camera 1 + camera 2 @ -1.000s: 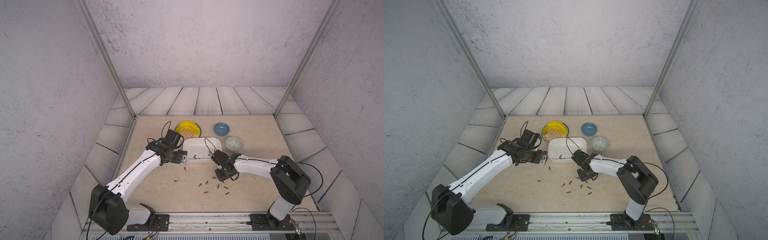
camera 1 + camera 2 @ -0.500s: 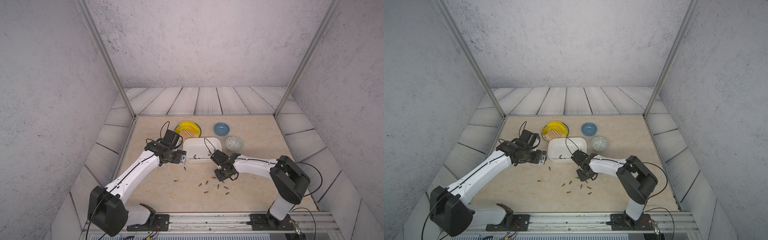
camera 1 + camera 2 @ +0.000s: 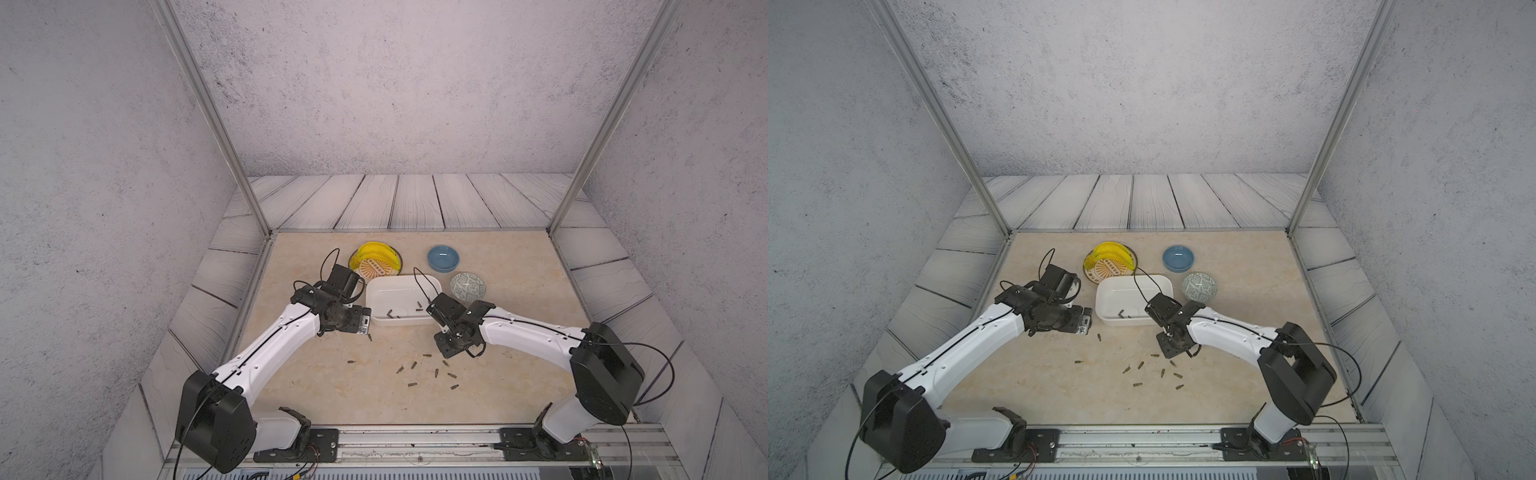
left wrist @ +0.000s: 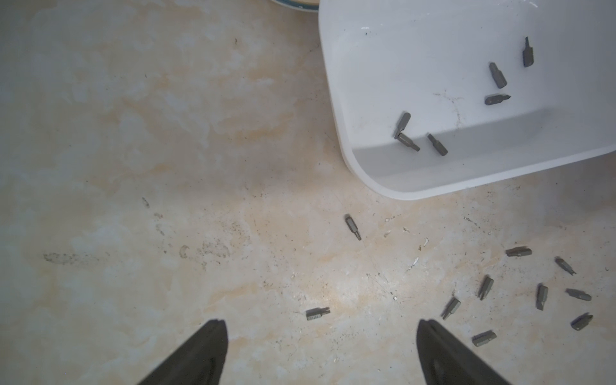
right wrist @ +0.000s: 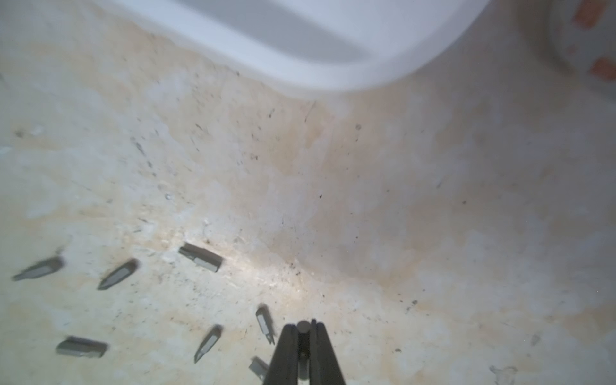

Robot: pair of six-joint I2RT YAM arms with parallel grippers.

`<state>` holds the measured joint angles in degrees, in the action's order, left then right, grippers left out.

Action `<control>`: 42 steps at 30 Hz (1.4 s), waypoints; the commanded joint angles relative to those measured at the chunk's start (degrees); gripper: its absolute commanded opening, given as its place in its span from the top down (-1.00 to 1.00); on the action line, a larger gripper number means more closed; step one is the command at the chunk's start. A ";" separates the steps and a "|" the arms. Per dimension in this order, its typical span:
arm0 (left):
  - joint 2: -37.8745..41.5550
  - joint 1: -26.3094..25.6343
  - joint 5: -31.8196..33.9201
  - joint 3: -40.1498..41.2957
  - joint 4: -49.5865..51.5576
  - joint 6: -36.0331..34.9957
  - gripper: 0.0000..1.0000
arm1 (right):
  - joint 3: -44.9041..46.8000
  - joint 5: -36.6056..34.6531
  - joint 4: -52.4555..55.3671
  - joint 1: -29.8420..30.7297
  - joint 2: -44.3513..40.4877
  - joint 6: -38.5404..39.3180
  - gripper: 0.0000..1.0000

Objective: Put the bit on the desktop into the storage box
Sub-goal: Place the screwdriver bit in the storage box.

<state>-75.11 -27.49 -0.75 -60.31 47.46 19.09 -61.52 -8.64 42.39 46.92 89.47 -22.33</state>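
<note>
Right gripper has closed on 1 bit, low over the desktop by the storage box near-right corner. Left gripper hangs wide open. 10 loose bits lie toward the desktop's near edge. Pickup appears complete; transfer into the box is pending.

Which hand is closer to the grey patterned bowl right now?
Right. The right hand, shut on a bit, is down by the storage box end beside the grey patterned bowl; the left hand, open, hangs beyond the box's opposite end.
</note>
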 commanded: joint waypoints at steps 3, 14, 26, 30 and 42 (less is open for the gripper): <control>0.91 0.33 -2.13 3.29 0.47 1.19 -0.87 | -8.73 -1.19 5.11 -2.04 -1.99 2.72 0.87; 4.92 -0.55 -4.35 14.79 -4.49 8.29 -0.83 | -26.03 2.88 5.87 -6.08 14.26 8.43 0.88; 5.40 -2.43 -1.82 22.98 -10.81 14.16 -0.77 | -33.14 4.96 7.67 -8.50 23.46 10.55 0.52; 5.41 -3.34 -0.86 24.31 -11.38 15.07 -0.73 | -33.19 4.95 7.70 -8.68 23.26 10.46 0.37; 4.42 -3.45 3.12 26.74 -11.23 16.46 -0.69 | -33.90 4.45 8.68 -8.86 19.90 10.12 0.35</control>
<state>-70.15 -30.68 0.60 -34.06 36.14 34.72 -94.13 -4.40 49.56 38.28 112.57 -12.16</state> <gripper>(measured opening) 0.843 0.323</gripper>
